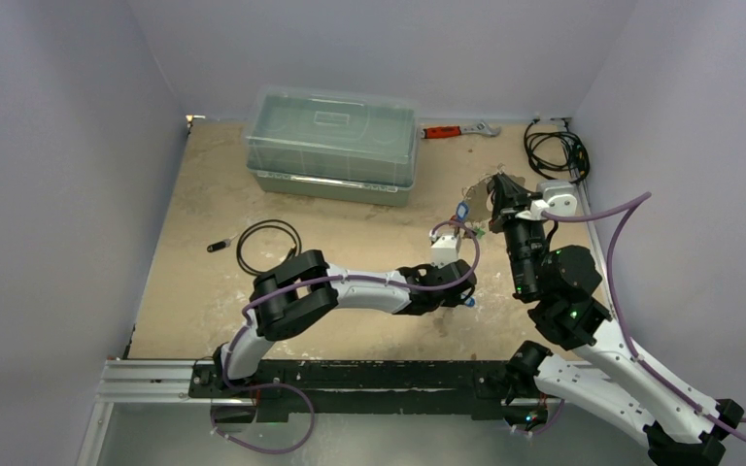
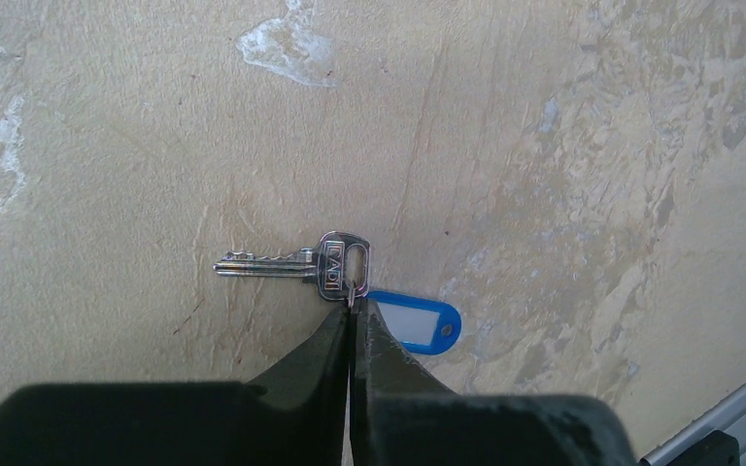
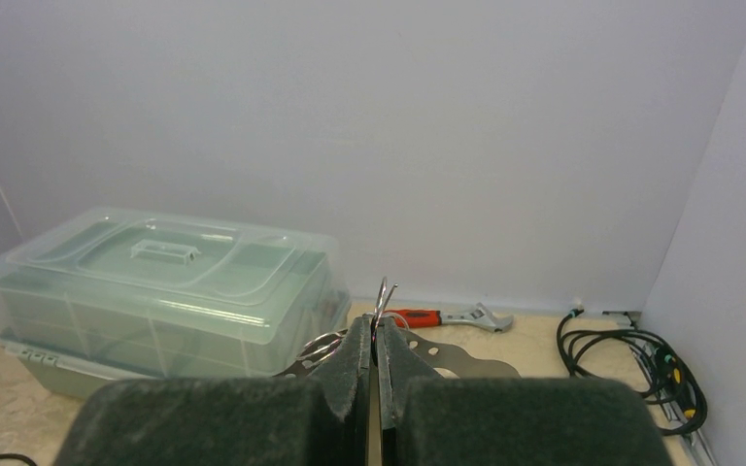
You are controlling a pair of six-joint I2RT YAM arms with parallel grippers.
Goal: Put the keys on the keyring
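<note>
A silver key [image 2: 282,264] lies flat on the tabletop with a blue tag [image 2: 427,325] joined to its head by a small wire ring. My left gripper [image 2: 353,309] points down at it, fingertips shut on that small ring. In the top view the left gripper [image 1: 464,291] is mid-table, left of the right arm. My right gripper [image 3: 377,330] is shut on the flat silver keyring [image 3: 466,357] and holds it above the table, with a thin wire loop sticking up between its pads. Another blue tag [image 1: 462,209] hangs beside the right gripper [image 1: 498,197].
A clear lidded plastic box [image 1: 332,144] stands at the back. An orange-handled wrench [image 1: 457,130] lies by the back wall. A black cable coil [image 1: 556,153] fills the back right corner. A thin black cable loop [image 1: 268,245] lies left of centre. Walls close three sides.
</note>
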